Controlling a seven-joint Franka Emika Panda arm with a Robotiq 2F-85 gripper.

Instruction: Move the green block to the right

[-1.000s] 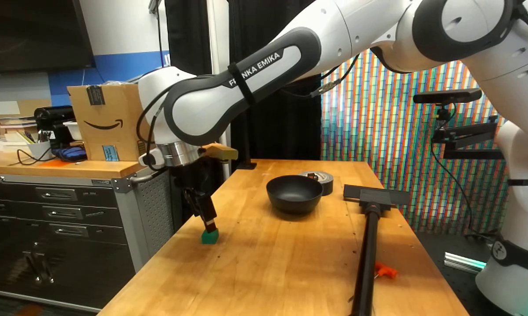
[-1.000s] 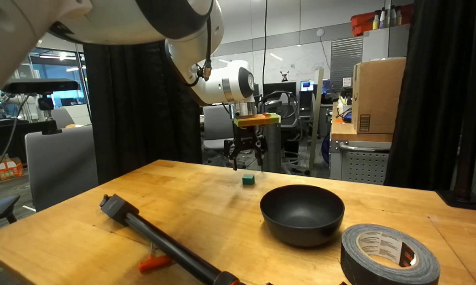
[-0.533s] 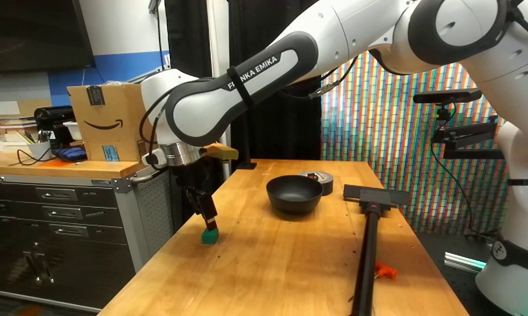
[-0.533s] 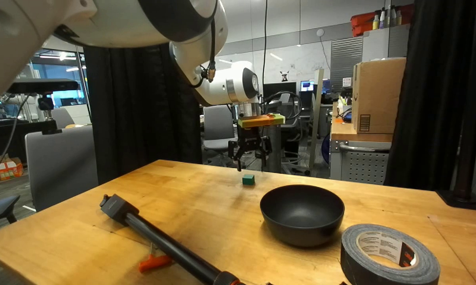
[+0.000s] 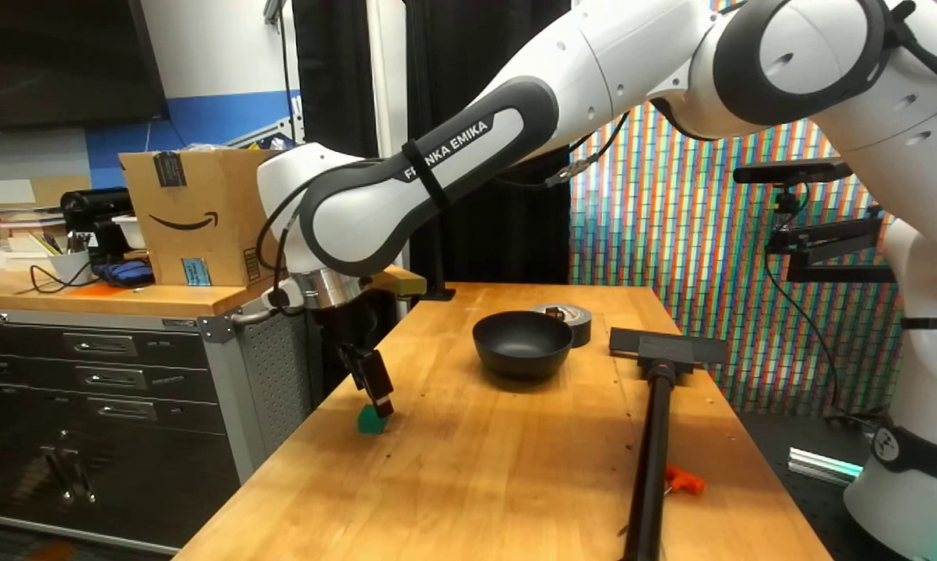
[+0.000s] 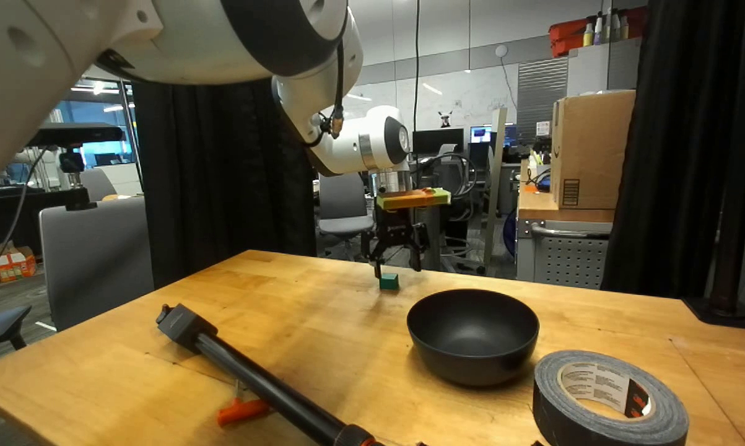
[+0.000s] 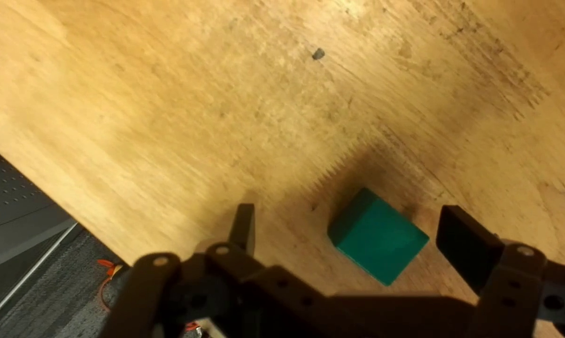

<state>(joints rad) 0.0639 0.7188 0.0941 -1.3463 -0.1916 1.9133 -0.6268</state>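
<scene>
The green block [image 5: 370,421] is a small teal-green cube flat on the wooden table, near its far edge in an exterior view [image 6: 389,282]. In the wrist view the block [image 7: 381,239] lies between the two spread fingers, with its sides at an angle to them. It is nearer the right finger [image 7: 468,244], and a narrow gap shows there. The left finger [image 7: 244,227] stands farther off. My gripper [image 7: 356,230] is open, pointing down over the block, and also shows in both exterior views [image 6: 397,271] [image 5: 383,408]. A finger partly hides the block there.
A black bowl [image 6: 471,365] and a roll of tape [image 6: 607,427] stand on the table [image 5: 468,483]. A black pole tool [image 5: 653,460] lies along it beside an orange-red piece [image 5: 685,480]. The table edge [image 7: 52,199] is close to the gripper.
My gripper has come down to the block and shifted slightly to the right in both exterior views. It stays open. The block has not moved.
</scene>
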